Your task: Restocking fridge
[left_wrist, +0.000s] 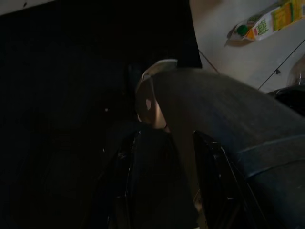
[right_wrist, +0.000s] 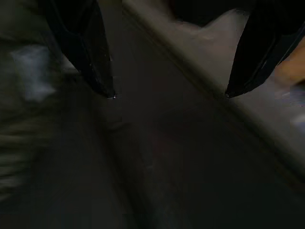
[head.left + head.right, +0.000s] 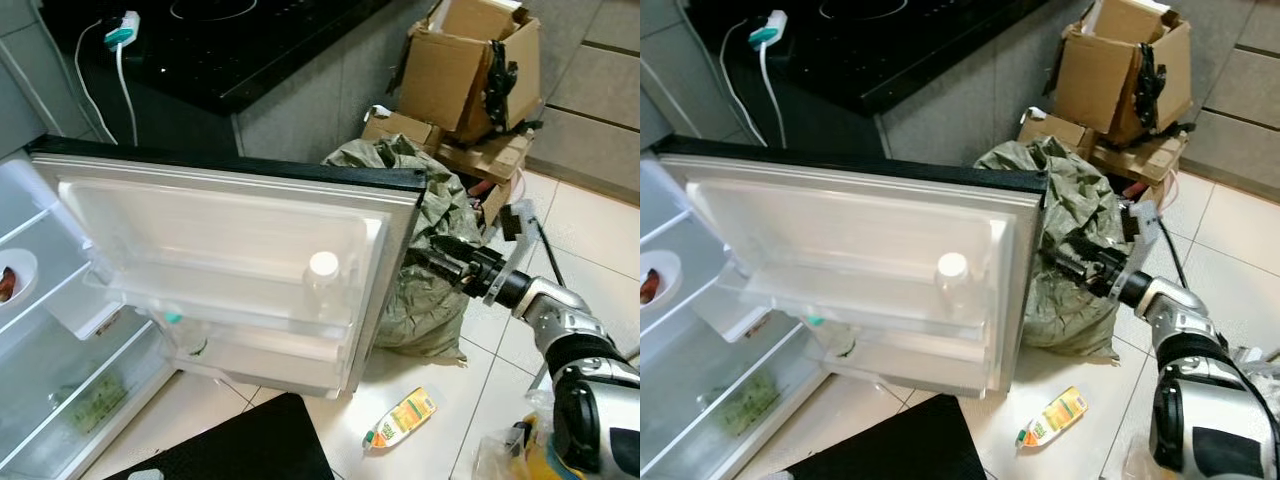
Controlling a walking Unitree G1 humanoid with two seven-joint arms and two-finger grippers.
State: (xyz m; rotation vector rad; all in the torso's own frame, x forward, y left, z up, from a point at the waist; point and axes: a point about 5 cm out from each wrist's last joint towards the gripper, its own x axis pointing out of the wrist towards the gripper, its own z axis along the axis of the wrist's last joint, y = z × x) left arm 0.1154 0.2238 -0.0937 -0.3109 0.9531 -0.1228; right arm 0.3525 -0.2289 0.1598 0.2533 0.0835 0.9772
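Our right hand point(image 3: 425, 258) reaches toward the outer edge of the open fridge door point(image 3: 230, 250), fingers point(image 2: 90, 52) spread apart, just beside the green sack point(image 3: 430, 240). We see a white-capped bottle point(image 3: 322, 285) standing in the door shelf. A juice carton point(image 3: 400, 418) lies on the tiled floor point(image 3: 590, 230) near the door's lower corner. Our left hand point(image 1: 167, 157) is spread.
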